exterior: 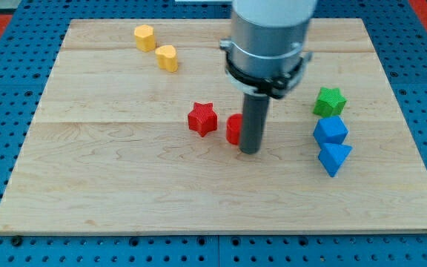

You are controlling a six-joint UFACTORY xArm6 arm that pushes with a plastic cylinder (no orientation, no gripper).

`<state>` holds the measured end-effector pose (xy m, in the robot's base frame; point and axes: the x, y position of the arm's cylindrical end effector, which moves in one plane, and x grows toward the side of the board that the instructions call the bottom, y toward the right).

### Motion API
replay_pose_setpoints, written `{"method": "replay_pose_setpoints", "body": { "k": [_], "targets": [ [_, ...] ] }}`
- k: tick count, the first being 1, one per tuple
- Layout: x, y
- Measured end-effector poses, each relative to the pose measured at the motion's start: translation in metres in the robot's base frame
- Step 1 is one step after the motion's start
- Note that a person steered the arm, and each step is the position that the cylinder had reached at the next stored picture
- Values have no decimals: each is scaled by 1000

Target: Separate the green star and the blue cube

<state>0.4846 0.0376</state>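
We see our tip (250,151) resting on the wooden board (124,185) near its middle, a bare rod with nothing to spread or close; it touches or nearly touches a red block (233,129) on its left, a cylinder, though the rod hides part of it. A red star (202,119) sits just left of that.

The green star (329,101) lies toward the view's right, with the blue cube (330,130) directly below it; the two look to be in contact, though the gap is too small to be sure. A blue wedge-like block (334,159) sits touching the cube's lower side. Two yellow blocks (156,47) lie near the view's top left, well clear of the work.

Handling, as we judge it: both are small, rigid, light pieces that should slide easily on smooth wood and may spin if struck off-centre. The star's points give a poor contact face. We reckon a push on the star's lower-left flank, driving it upward, would part it from the cube without disturbing the blue pair.
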Motion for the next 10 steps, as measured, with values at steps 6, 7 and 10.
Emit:
{"method": "replay_pose_setpoints", "body": {
  "k": [6,7,10],
  "targets": [
    [-44,167],
    [-86,167],
    [-264,228]
  ]
}}
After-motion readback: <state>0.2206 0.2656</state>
